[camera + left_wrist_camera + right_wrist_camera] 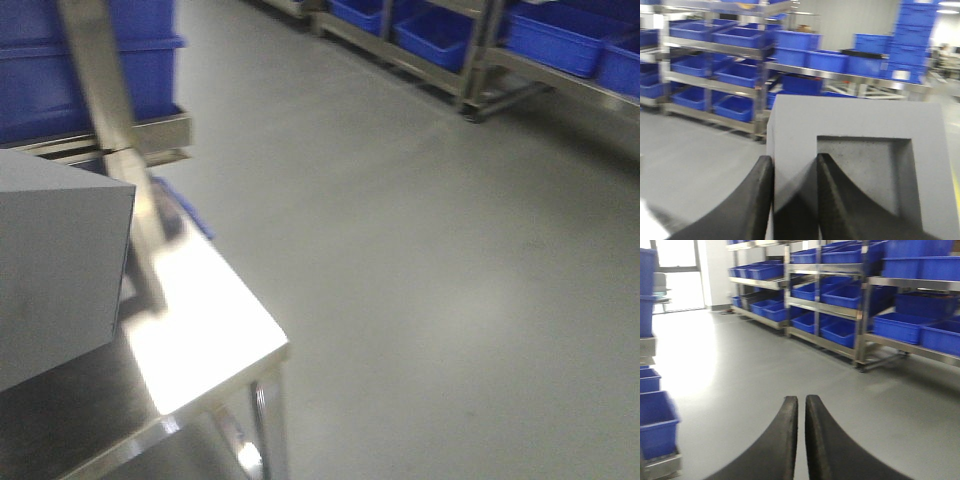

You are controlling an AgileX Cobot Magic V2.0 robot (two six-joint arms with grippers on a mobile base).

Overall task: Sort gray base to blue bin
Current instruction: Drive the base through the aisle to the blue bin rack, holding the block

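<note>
The gray base [855, 120] fills the left wrist view, a light-gray block with a darker square recess. My left gripper [795, 159] is shut on its left wall, with one black finger [757, 200] outside the block and the other inside the recess. In the front view the gray base [55, 260] hangs large at the left, over a steel table [200, 330]. My right gripper [801, 399] is shut with nothing in it, above bare grey floor. Several blue bins [900, 326] sit on steel racks; which one the task's blue bin is cannot be told.
Steel racks [715, 47] loaded with blue bins line the room's far side. More blue bins [140, 60] stack at the left behind the table, and others [655, 422] at the left of the right wrist view. A slanted steel post [110, 110] crosses the front view.
</note>
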